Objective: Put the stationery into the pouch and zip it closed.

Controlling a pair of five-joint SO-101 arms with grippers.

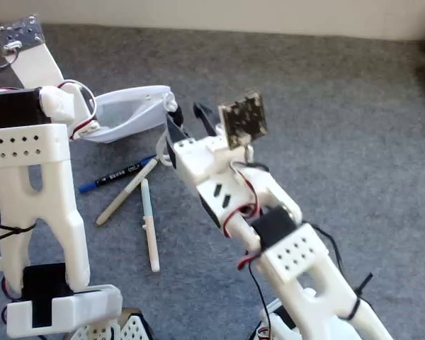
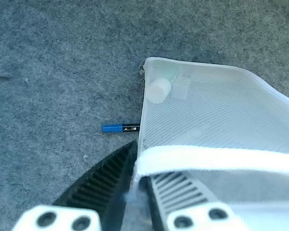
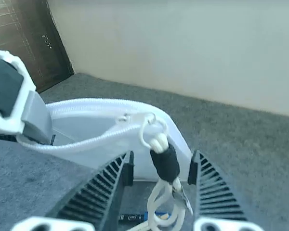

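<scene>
The white mesh pouch (image 1: 131,113) hangs above the grey carpet, its mouth open. My left gripper (image 2: 137,156) is shut on the pouch's white edge band (image 2: 216,161). A small white cylinder (image 2: 158,90) lies inside the mesh. My right gripper (image 3: 160,159) stands open at the pouch's other end, with the zipper pull (image 3: 166,164), a black bead on a white cord, hanging between its fingers (image 3: 116,180). Three pens lie on the carpet below: a black pen with a blue cap (image 1: 117,173), a beige pen (image 1: 126,193) and a white pen (image 1: 149,228).
Grey carpet (image 1: 354,120) covers the table, with open room to the right of the right arm (image 1: 269,227). The left arm's white frame (image 1: 32,177) stands close beside the pens. A pale wall (image 3: 183,48) runs along the back.
</scene>
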